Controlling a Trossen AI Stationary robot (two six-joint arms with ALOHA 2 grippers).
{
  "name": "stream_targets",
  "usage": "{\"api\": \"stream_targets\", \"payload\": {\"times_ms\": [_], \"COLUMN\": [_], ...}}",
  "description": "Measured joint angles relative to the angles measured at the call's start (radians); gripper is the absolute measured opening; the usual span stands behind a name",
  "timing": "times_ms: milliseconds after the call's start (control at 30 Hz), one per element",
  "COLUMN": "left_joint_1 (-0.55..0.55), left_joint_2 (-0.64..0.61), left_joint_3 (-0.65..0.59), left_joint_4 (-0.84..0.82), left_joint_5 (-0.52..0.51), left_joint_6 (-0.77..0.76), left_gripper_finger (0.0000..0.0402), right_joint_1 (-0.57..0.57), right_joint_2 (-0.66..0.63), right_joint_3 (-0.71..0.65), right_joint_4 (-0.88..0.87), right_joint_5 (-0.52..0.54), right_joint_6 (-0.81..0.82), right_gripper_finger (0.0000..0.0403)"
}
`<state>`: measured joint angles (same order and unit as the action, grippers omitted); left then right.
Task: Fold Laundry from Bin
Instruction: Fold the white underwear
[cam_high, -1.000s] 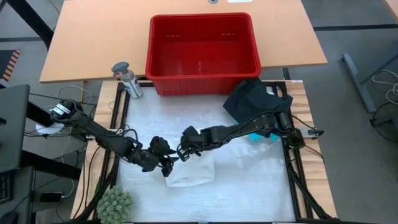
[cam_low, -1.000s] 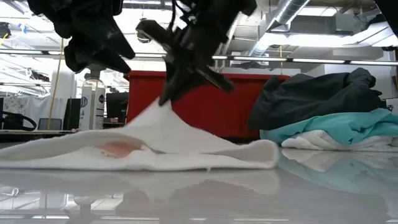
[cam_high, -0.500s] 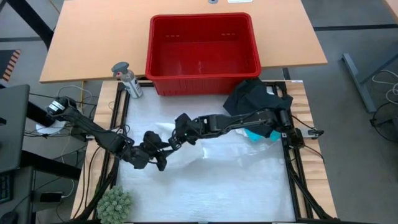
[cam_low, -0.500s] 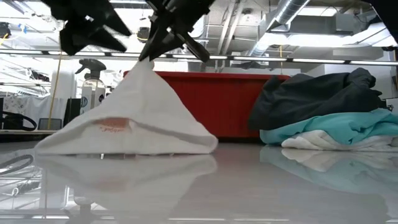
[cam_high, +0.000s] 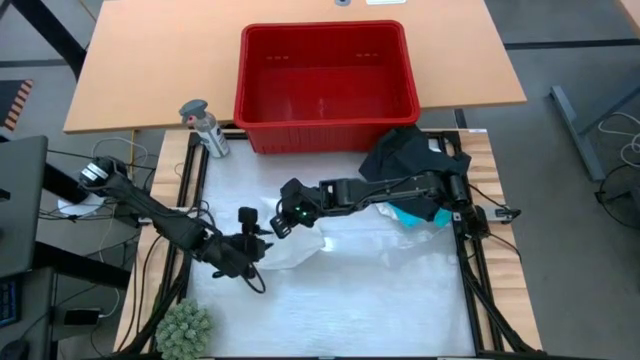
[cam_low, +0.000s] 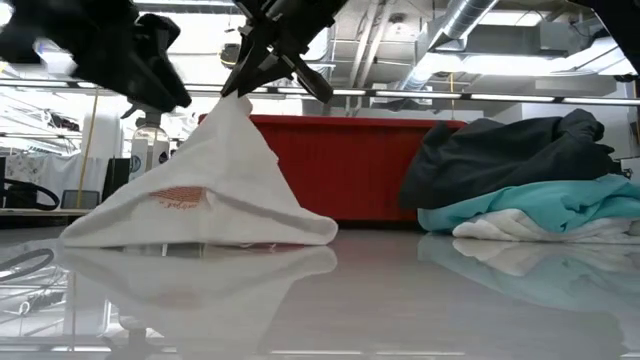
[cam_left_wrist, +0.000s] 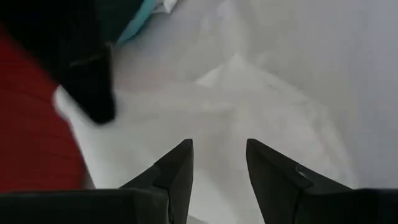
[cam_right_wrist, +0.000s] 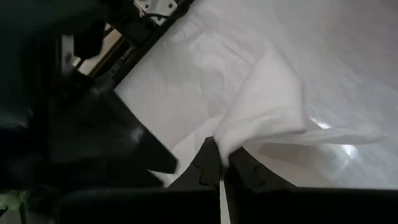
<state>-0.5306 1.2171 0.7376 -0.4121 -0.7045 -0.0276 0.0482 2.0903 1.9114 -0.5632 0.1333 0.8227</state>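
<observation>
The small pale white piece (cam_high: 303, 245) lies left of the table's middle, with a pink mark on it in the low view (cam_low: 182, 200). My right gripper (cam_high: 283, 222) is shut on its raised peak. My left gripper (cam_high: 258, 243) is open just left of the piece, its fingers (cam_left_wrist: 180, 163) standing apart over the cloth, touching nothing I can see. The black, turquoise and white garments (cam_high: 412, 165) are stacked at the right (cam_low: 520, 185). The red bin (cam_high: 325, 112) stands at the far edge with nothing showing inside. My right gripper pinches a bunched point of the white piece (cam_right_wrist: 239, 138) between its two fingertips, coming from above and the right. The cloth hangs from that peak (cam_low: 235, 105) like a tent, drawn taut down its slopes. Its lower edge (cam_low: 200, 238) rests on the table.
A spray bottle (cam_high: 205, 130) stands at the far left beside the bin. A green spiky ball (cam_high: 185, 328) sits at the near left corner. The garment stack (cam_low: 520, 215) takes up the right side. The white mat (cam_high: 400, 290) shows bare in front of it.
My right gripper has risen and gone toward the far left with the white piece's edge. The piece, first spread low and wide, is now pulled up into a narrower, steeper tent, its lower edge on the table. My left gripper has shifted a little toward the far edge.
</observation>
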Motion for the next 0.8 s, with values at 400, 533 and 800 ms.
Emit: {"api": "stream_targets", "payload": {"times_ms": [400,533,800], "left_joint_1": [-0.03,-0.029,-0.037], "left_joint_2": [0.204,0.238,0.242], "left_joint_3": [0.0,0.0,0.018], "left_joint_4": [0.091,0.094,0.089], "left_joint_5": [-0.31,-0.426,-0.397], "left_joint_6": [0.637,0.666,0.715], "left_gripper_finger": [0.0138,0.0138,0.0138], "right_joint_1": [-0.005,-0.004,-0.004], "right_joint_2": [0.0,0.0,0.0], "right_joint_3": [0.0,0.0,0.0], "right_joint_4": [0.02,0.029,0.042], "right_joint_5": [-0.031,-0.032,-0.074], "right_joint_6": [-0.039,-0.048,-0.097], "right_gripper_finger": [0.0025,0.0025,0.0025]}}
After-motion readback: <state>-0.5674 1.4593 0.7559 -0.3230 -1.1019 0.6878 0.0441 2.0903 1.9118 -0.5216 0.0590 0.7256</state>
